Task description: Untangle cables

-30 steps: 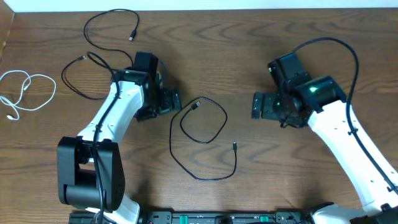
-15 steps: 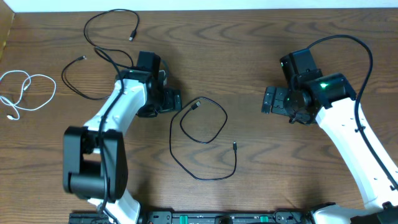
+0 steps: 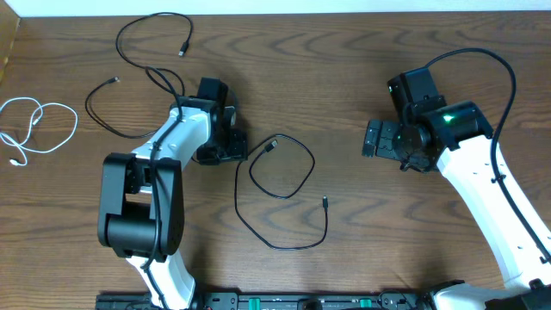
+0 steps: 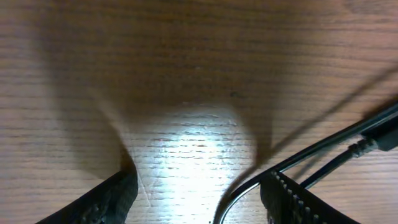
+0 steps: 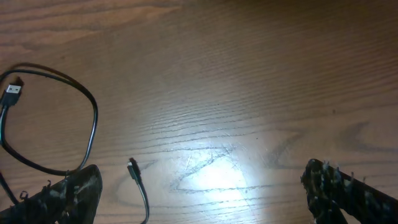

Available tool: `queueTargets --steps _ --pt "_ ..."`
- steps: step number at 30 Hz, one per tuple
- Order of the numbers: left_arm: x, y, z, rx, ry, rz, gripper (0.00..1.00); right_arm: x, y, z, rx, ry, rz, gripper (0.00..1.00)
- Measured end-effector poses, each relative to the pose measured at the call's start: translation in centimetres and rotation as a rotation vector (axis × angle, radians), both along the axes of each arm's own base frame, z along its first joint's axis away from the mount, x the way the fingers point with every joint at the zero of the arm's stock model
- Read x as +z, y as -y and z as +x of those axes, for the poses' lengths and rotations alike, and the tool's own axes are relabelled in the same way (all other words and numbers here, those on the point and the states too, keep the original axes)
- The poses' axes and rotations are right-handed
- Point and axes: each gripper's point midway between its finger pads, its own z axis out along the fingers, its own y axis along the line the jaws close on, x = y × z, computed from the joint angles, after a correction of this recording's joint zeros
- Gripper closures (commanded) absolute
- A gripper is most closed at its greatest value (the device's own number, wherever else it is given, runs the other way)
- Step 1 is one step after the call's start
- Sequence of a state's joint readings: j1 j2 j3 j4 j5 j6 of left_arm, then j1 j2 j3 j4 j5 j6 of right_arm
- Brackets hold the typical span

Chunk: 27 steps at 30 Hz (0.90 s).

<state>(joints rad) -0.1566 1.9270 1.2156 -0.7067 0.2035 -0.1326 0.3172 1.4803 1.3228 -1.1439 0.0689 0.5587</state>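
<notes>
A thin black cable (image 3: 237, 194) is found looped on the grained wood table (image 3: 344, 69). The left gripper (image 4: 199, 194) is parted astride it, unclamped. The right gripper (image 5: 202, 186) is spread wide.

On the tabletop (image 3: 344, 60), the edge cable (image 3: 34, 120) lies far left, the rear cable (image 3: 127, 62) right of it, the centre cable (image 3: 284, 196) between the left end effector (image 3: 234, 145) and the right end effector (image 3: 370, 138), beside the left.

White shells over black joints are covering the left arm (image 3: 168, 142) and the right arm (image 3: 479, 185) — the right one is glowing with a small green light (image 3: 445, 119) and trailing a thick black cable (image 3: 513, 82), while the left gripper (image 4: 199, 199) is showing ridged black fingers (image 4: 292, 199).
</notes>
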Motion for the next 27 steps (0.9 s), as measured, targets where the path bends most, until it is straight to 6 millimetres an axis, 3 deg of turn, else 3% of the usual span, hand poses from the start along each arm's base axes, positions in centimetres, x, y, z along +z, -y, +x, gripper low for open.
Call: queueTargets --steps 13,27 --pt "-0.3 1.6 -1.1 -0.100 0.002 0.116 0.30 0.0 0.0 0.0 0.000 0.000 0.000 0.01" --pt "-0.1 0.3 -2.6 -0.088 -0.063 0.144 0.30 0.0 0.0 0.0 0.000 0.000 0.000 0.01"
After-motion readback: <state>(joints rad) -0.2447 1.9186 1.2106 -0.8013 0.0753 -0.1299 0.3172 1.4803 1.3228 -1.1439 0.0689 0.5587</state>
